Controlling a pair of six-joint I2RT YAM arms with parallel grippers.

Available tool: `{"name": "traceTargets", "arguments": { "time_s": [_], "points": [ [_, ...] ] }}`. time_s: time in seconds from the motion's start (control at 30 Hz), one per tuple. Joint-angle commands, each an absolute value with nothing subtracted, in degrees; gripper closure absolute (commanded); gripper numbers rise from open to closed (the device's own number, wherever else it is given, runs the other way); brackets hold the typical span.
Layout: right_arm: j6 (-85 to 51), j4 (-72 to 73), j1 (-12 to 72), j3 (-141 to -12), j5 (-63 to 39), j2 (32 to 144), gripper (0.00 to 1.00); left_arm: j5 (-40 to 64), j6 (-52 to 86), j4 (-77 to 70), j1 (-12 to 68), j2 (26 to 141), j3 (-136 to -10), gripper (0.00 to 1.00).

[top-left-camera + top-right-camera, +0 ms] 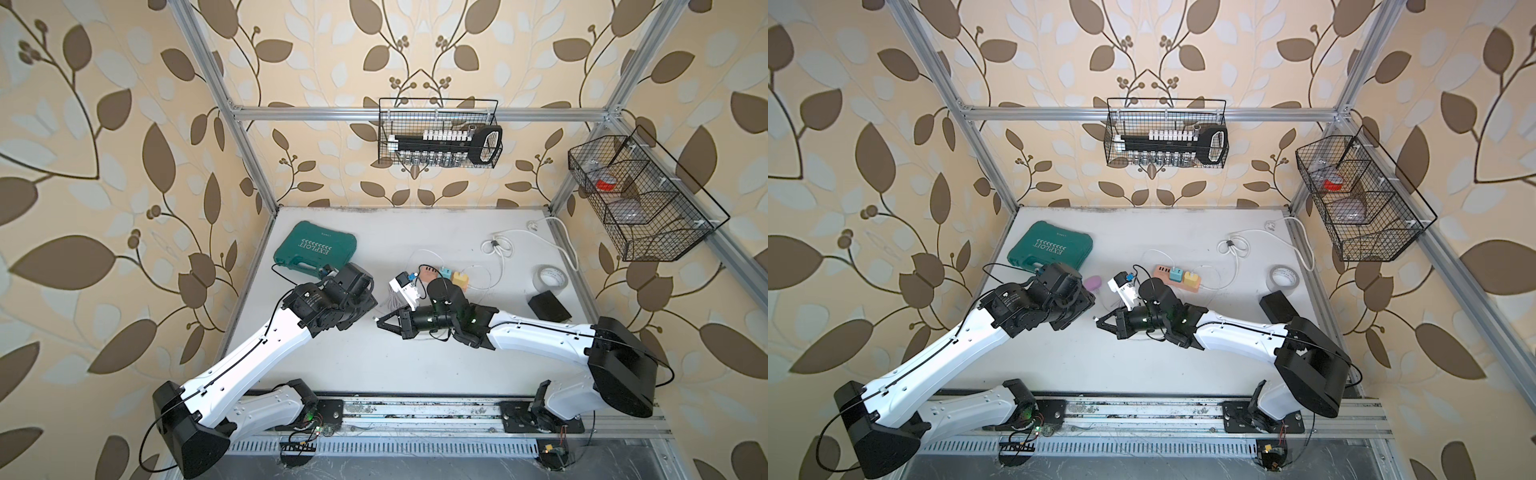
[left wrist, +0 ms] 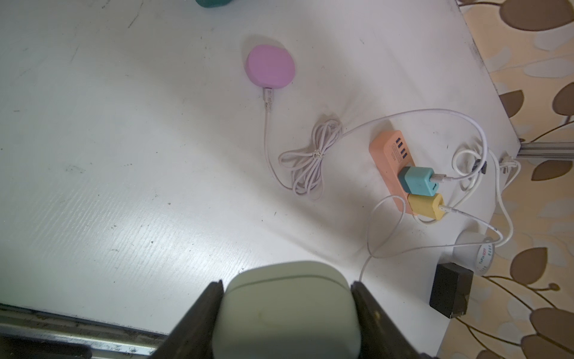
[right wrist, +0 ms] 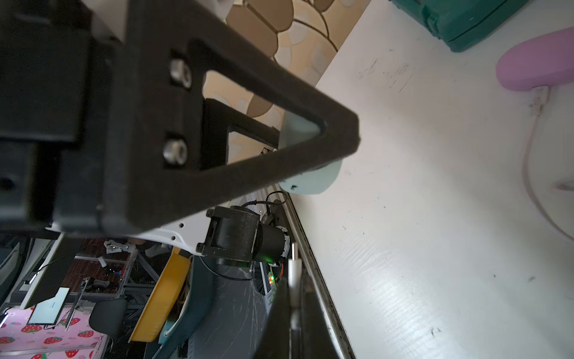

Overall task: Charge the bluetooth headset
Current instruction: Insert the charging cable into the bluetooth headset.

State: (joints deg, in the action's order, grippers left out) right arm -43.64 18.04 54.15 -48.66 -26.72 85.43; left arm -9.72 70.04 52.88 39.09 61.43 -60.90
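I log one headset case [image 2: 289, 314] clamped in left gripper [image 2: 287, 284]; right gripper [image 1: 379, 321] pinches one plug [image 3: 293, 270]; white table [image 2: 124, 155], leaf wallpaper [image 1: 104, 166].

Green tool case [image 1: 316, 249] lies well apart from tape roll [image 1: 549, 274] and black box [image 1: 549, 311].

Bright and even in both top views, with soft shadows on the white table [image 1: 415, 365] beneath the arms [image 1: 257, 345] and wide-angle bending of the frame bars [image 1: 311, 111] toward the edges. Glares in pale streaks across the tabletop in both wrist views. Blurs the pale case [image 2: 289, 314] close to the left wrist lens and the black gripper finger [image 3: 217, 186] filling the right wrist view.
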Motion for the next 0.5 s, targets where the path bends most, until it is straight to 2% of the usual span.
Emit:
{"name": "traceTargets", "arguments": {
  "time_s": [0.0,0.47],
  "points": [
    [-46.76,20.66,54.36,-50.16,-25.19,86.52,0.93,-12.48,70.66,54.11,39.64,61.09,-62.76,0.54],
    [-52.54,28.44,55.02,-51.15,-23.61,89.80,0.93,-12.39,71.28,53.38,39.67,59.88,-61.79,0.54]
  ]
}}
